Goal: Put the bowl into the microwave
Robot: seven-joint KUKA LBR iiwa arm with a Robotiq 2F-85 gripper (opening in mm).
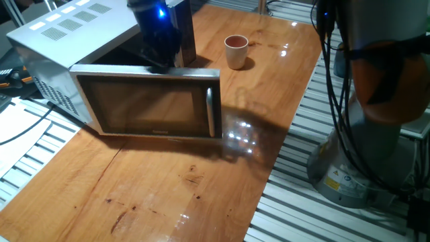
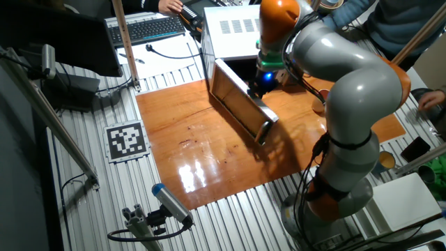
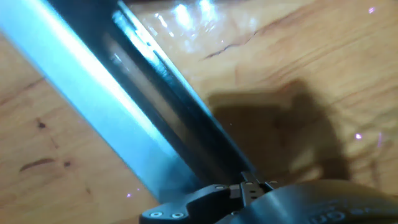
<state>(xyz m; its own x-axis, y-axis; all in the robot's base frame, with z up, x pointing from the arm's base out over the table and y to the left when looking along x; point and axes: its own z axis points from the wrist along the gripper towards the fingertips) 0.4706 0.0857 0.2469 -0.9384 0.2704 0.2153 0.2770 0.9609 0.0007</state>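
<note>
The microwave (image 1: 64, 37) stands at the back left of the wooden table, also in the other fixed view (image 2: 233, 28). Its dark glass door (image 1: 151, 104) with the bar handle (image 1: 210, 111) is swung open. My gripper (image 1: 159, 59) is down at the door's top edge, on the inner side, touching or nearly touching it; it also shows in the other fixed view (image 2: 259, 85). In the hand view the door's edge (image 3: 124, 112) runs diagonally and only one finger (image 3: 249, 199) shows. The bowl (image 1: 236, 50), cream outside and reddish-brown inside, stands upright on the table to the right of my gripper, apart from it.
The robot's grey base (image 1: 366, 148) and cables stand off the table's right edge. A keyboard (image 2: 146, 28) and a printed marker tile (image 2: 127, 139) lie on the slatted bench left of the table. People stand behind the microwave.
</note>
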